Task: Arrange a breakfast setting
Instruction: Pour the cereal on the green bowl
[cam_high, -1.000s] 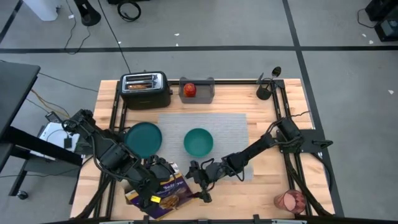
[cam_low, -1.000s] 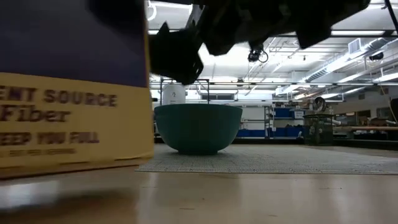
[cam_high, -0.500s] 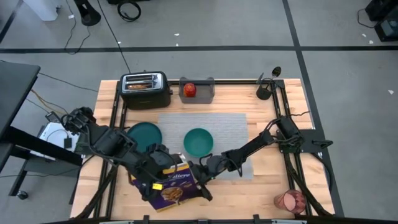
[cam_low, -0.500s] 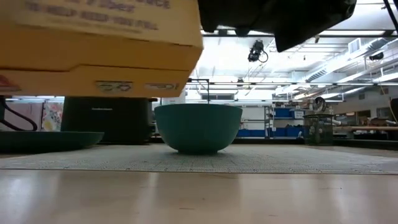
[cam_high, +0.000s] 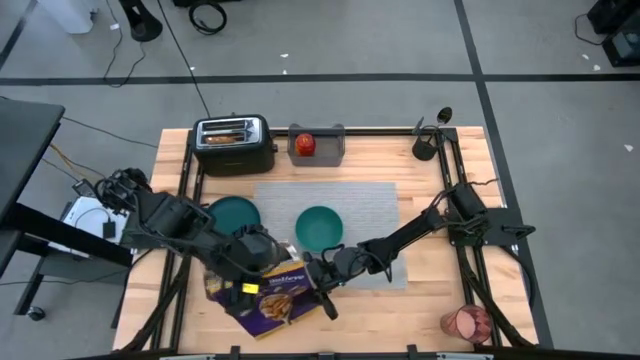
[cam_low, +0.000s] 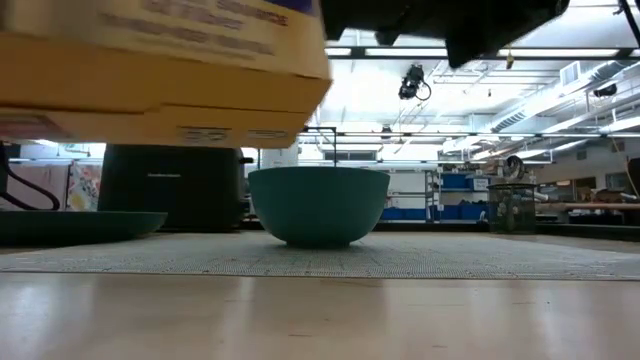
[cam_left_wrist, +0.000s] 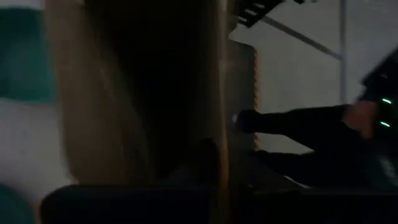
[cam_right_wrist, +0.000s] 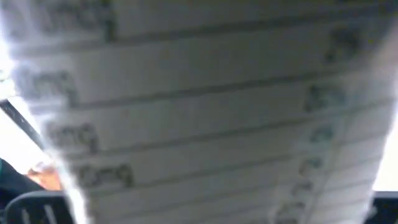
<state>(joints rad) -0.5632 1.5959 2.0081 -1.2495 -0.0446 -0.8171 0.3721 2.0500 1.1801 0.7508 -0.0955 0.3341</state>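
1. A purple and yellow cereal box (cam_high: 273, 298) is held above the desk (cam_high: 420, 305) near its front edge, left of the middle; in the low view its yellow underside (cam_low: 160, 85) hangs clear of the wood.
2. The left gripper (cam_high: 243, 283) is at the box's left end. Whether its fingers are clamped on the box or just parted beside it cannot be told, as the left wrist view shows only a dark, blurred box face (cam_left_wrist: 137, 93).
3. The right gripper (cam_high: 318, 283) is at the box's right end, its arm reaching in across the front right corner of the placemat (cam_high: 365, 205). The right wrist view is filled by printed box panel (cam_right_wrist: 199, 106); how its fingers stand cannot be told.
4. The grey ribbed placemat lies in the middle of the desk.
5. The teal bowl (cam_high: 319, 227) stands upright near the placemat's middle; the low view shows it (cam_low: 318, 205) sitting on the mat (cam_low: 450, 255).
6. The teal plate (cam_high: 232, 214) lies on bare wood just beside the placemat's left edge, partly covered by the left arm.
7. The black toaster (cam_high: 234, 145), with toast (cam_high: 225, 130) in a slot, stands at the back edge, towards the left.
8. Just beside it, a small grey tray (cam_high: 318, 146) holds the red fruit (cam_high: 304, 144).
9. The translucent red cup (cam_high: 466, 323) lies on its side at the front right corner.
10. A dark holder (cam_high: 427, 145) with a spoon (cam_high: 443, 117) stands near the back right corner.
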